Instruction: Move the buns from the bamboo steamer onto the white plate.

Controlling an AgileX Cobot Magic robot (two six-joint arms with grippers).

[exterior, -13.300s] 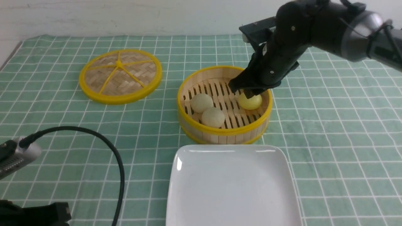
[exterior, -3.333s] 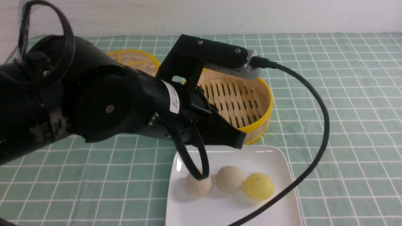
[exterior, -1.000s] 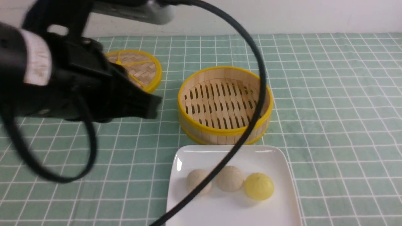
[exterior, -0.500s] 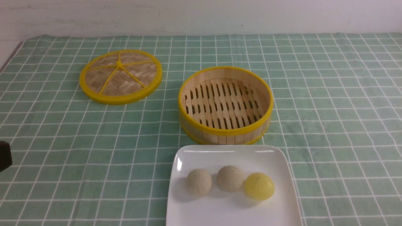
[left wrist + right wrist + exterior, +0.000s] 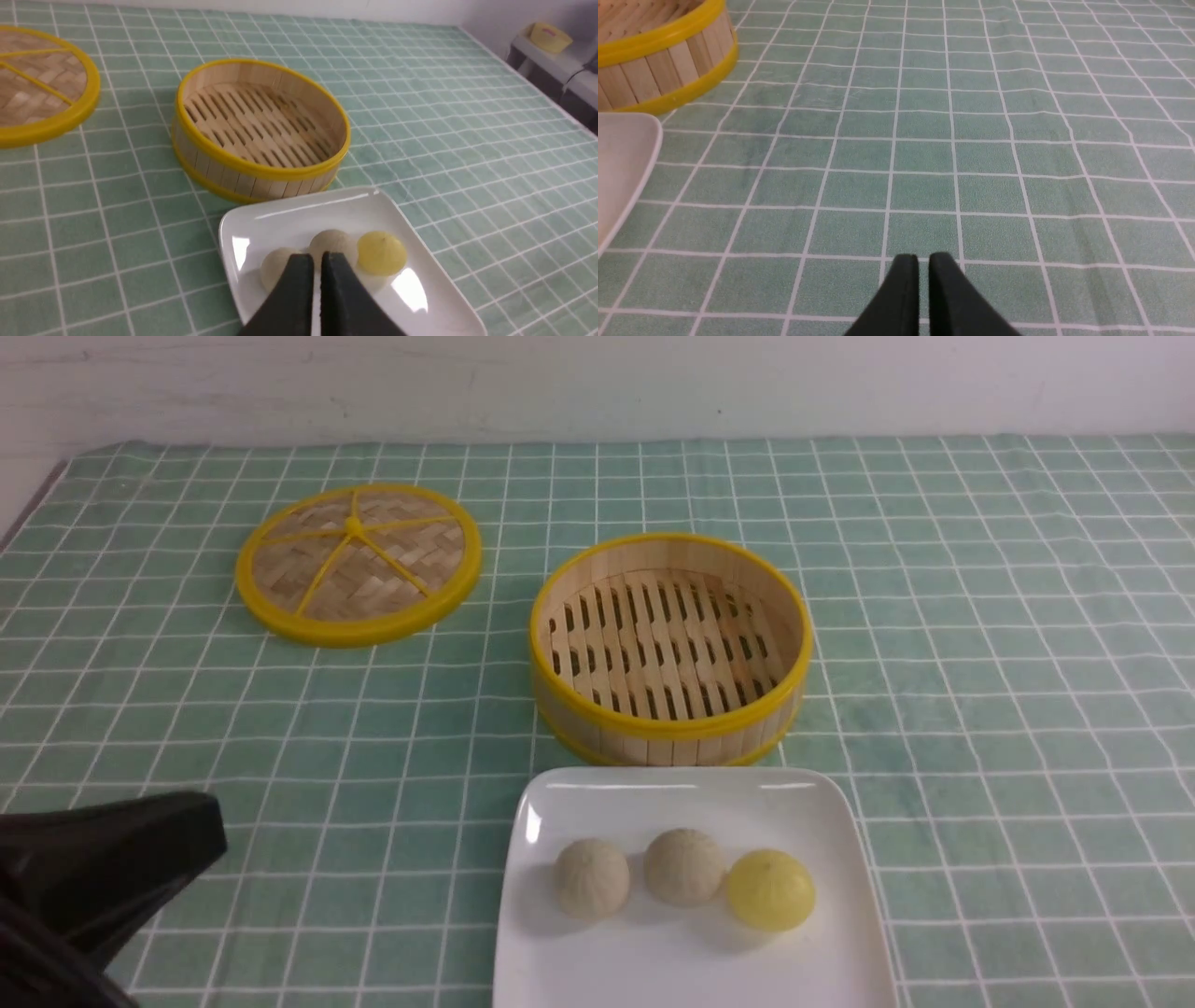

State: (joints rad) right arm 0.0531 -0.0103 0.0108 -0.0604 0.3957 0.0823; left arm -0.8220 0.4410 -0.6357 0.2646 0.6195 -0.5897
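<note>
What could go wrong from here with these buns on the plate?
The yellow bun and the pale one beside it sit very close, so a nudge could shift both. The plate sits right by the steamer; moving the steamer might bump it. The left claw could knock a bun if it dips.

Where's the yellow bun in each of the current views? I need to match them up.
Front view: on the white plate, the rightmost of three buns; yellow bun.
Left wrist view: at, beside a pale bun.
Right wrist view: not in it; only part of the plate shows.
Shared landmark: the steamer's yellow rim, in all three.
</note>
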